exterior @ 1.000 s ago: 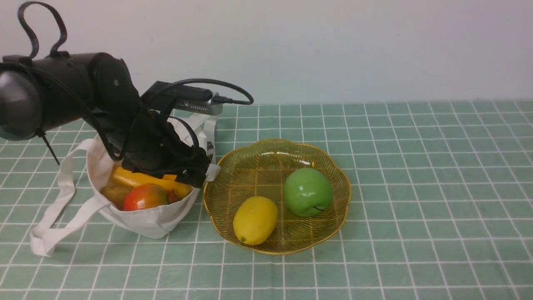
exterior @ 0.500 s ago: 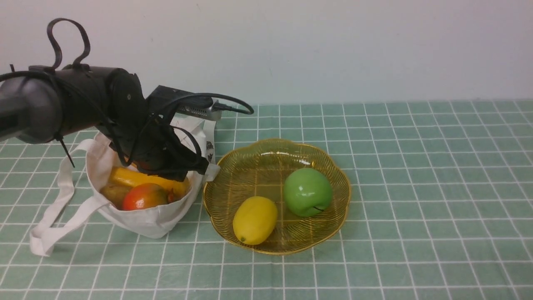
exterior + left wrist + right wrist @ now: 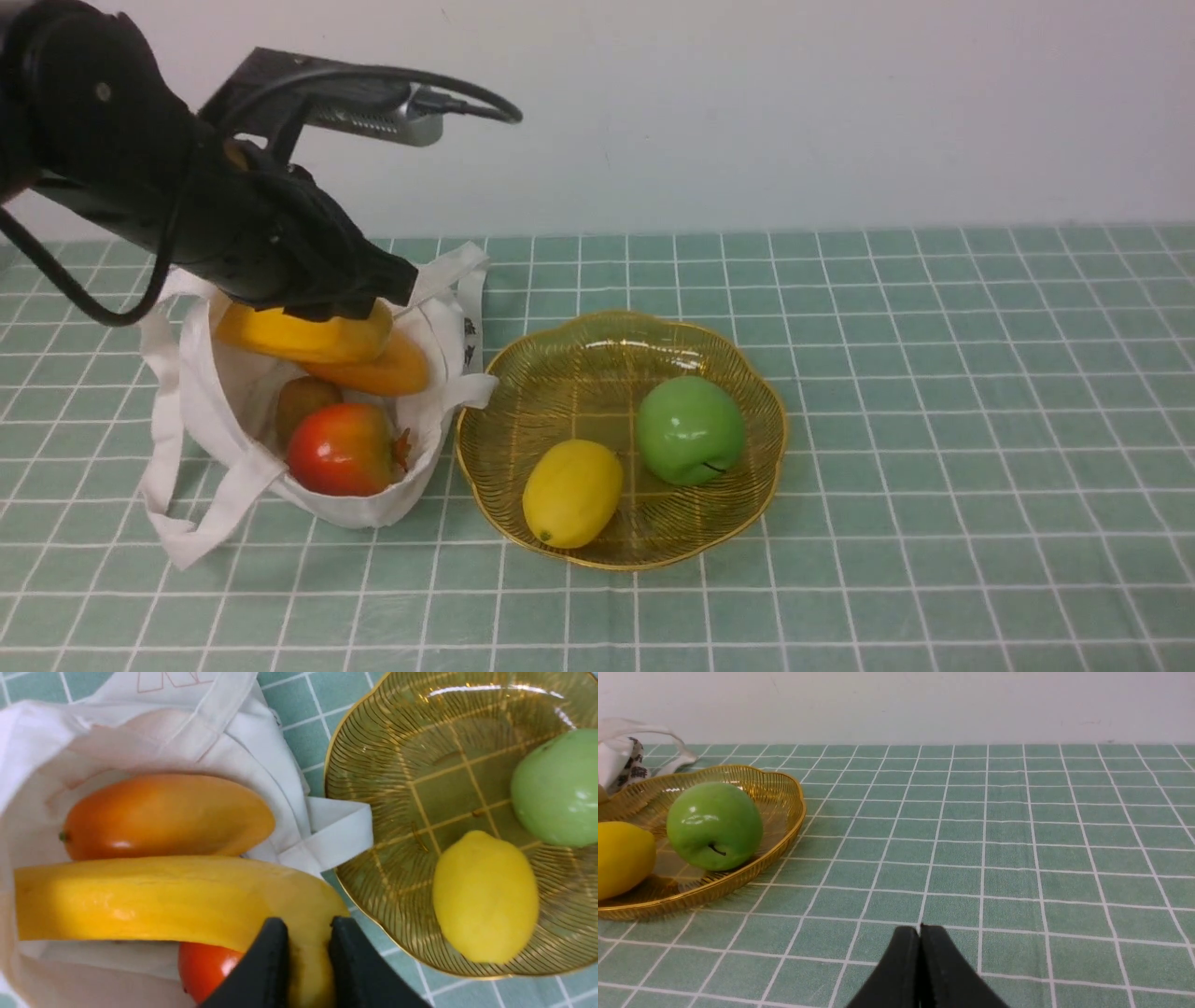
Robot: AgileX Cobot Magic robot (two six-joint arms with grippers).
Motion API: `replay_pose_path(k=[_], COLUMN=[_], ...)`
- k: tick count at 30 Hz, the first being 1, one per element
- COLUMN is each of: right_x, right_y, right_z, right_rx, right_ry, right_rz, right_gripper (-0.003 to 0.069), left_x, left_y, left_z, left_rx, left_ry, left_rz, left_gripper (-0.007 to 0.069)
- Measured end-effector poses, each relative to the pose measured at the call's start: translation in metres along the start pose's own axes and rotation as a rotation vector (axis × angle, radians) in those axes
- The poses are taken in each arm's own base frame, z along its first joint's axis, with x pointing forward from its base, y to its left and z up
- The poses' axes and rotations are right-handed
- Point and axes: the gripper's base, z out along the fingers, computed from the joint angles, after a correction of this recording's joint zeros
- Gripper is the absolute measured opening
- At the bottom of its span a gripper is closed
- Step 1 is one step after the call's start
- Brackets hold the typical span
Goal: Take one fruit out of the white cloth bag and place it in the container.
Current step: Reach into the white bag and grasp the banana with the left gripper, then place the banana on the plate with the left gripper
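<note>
Your left pincer: pinching banana near one end, at white cloth bag mouth. Container at bag's 3 o'clock. Bag tag print illegible. Right pincer: pressed together.

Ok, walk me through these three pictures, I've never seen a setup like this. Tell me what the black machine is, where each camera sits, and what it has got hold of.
It is a robot with two black arms, each ending in a two-fingered gripper. The wide picture is taken from between the arms, looking forward. The other two come from cameras on the left and right wrists. On the green checked table stand a white cloth bag and an amber bowl, which holds a lemon and a green apple. The left gripper is shut on a banana at the bag's mouth. An orange fruit lies right beside it, and a red fruit sits lower in the bag. The right gripper is shut on nothing, above the table.
</note>
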Motion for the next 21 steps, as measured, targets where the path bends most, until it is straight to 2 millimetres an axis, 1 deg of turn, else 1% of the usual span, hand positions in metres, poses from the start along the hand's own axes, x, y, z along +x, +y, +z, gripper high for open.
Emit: replay_pose_path(k=[4,7,10,13,14,16,18,19,21], right_x=[0.0,0.0,0.0,0.0,0.0,0.0,0.0,0.0,0.0], right_y=[0.0,0.0,0.0,0.0,0.0,0.0,0.0,0.0,0.0], right_z=[0.0,0.0,0.0,0.0,0.0,0.0,0.0,0.0,0.0], right_rx=[0.0,0.0,0.0,0.0,0.0,0.0,0.0,0.0,0.0], right_ry=[0.0,0.0,0.0,0.0,0.0,0.0,0.0,0.0,0.0], right_rz=[0.0,0.0,0.0,0.0,0.0,0.0,0.0,0.0,0.0], right_gripper=[-0.0015,-0.0015,-0.0015,-0.0015,-0.0015,-0.0015,-0.0015,-0.0015,-0.0015], left_x=[0.002,0.003,0.003,0.001,0.0,-0.001,-0.003,-0.004,-0.011], left_y=[-0.003,-0.007,-0.011,-0.016,-0.016,-0.019,-0.022,-0.023,-0.026], left_z=[-0.004,-0.001,0.005,0.021,0.022,0.032,0.035,0.035,0.026], left_rx=[0.027,0.076,0.128,0.193,0.197,0.236,0.266,0.279,0.315], left_ry=[0.018,0.033,0.046,0.056,0.056,0.055,0.042,0.036,-0.017], left_rz=[-0.02,-0.059,-0.085,-0.105,-0.106,-0.118,-0.133,-0.136,-0.134], left_gripper=[0.0087,0.0087,0.0087,0.0087,0.0087,0.0087,0.0087,0.0087,0.0087])
